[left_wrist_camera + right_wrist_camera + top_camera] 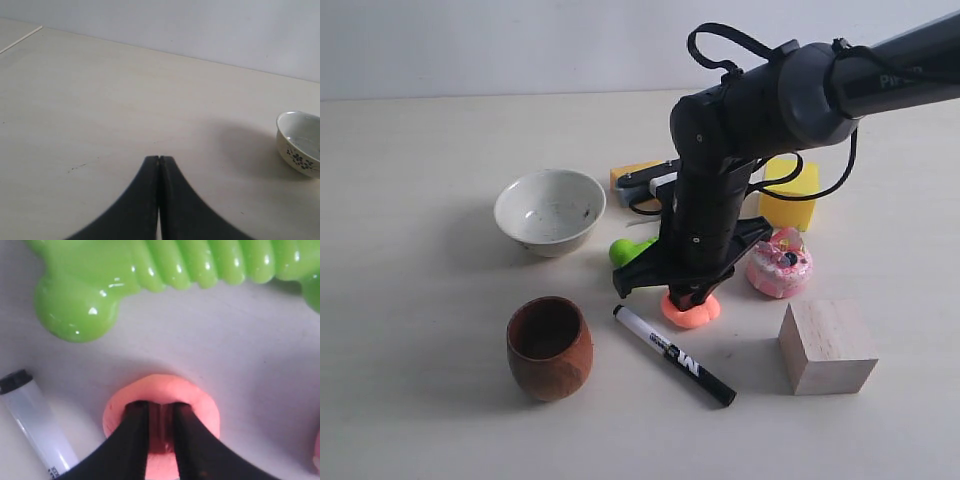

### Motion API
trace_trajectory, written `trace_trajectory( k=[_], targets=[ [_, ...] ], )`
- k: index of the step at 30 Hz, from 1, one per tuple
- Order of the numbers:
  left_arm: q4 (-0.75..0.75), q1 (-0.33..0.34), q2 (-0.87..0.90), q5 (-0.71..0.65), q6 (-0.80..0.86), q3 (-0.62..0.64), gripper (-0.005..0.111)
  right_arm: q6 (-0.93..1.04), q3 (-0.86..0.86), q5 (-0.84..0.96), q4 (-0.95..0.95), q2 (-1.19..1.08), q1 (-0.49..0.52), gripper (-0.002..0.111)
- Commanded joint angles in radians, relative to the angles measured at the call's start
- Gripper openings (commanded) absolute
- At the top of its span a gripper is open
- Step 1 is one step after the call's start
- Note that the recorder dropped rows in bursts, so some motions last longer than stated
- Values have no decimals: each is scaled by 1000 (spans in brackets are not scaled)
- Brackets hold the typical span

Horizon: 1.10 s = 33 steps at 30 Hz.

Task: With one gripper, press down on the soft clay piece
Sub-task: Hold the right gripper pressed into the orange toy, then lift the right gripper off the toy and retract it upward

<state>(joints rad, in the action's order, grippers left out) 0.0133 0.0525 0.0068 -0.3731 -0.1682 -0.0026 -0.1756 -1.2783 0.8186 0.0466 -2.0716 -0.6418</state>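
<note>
R tool [161, 412] nrly closed, tips sunk in soft clay piece [200, 402] — L tool [159, 161] shut, empty.

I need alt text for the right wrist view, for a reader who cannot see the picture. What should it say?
Two black fingers of the right hand, nearly closed, press into a flattened salmon-orange soft clay piece on a pale table. A glossy green ridged plastic toy lies beyond the clay, and the black-capped end of a white marker pen lies beside it.

"M" on the marker [673, 354]
</note>
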Motion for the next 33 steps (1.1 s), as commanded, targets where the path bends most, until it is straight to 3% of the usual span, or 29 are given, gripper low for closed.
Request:
trace_trajectory(
  k=[1,6,14,27,33],
  targets=[
    [-6,-5,-7,1,3,3,0,-4,3,-9,-5,18,-3,25],
    [-6,-5,-7,1,3,3,0,-5,3,-20,-5,33,-3,23],
    [-6,-5,-7,1,3,3,0,-6,3,-20,-5,44,-3,1],
    [-6,-5,-7,1,3,3,0,-8,3,-2,-31,80,-3,1],
    [-6,-5,-7,1,3,3,0,-18,3,14,-148,175,-1,0]
  ],
)
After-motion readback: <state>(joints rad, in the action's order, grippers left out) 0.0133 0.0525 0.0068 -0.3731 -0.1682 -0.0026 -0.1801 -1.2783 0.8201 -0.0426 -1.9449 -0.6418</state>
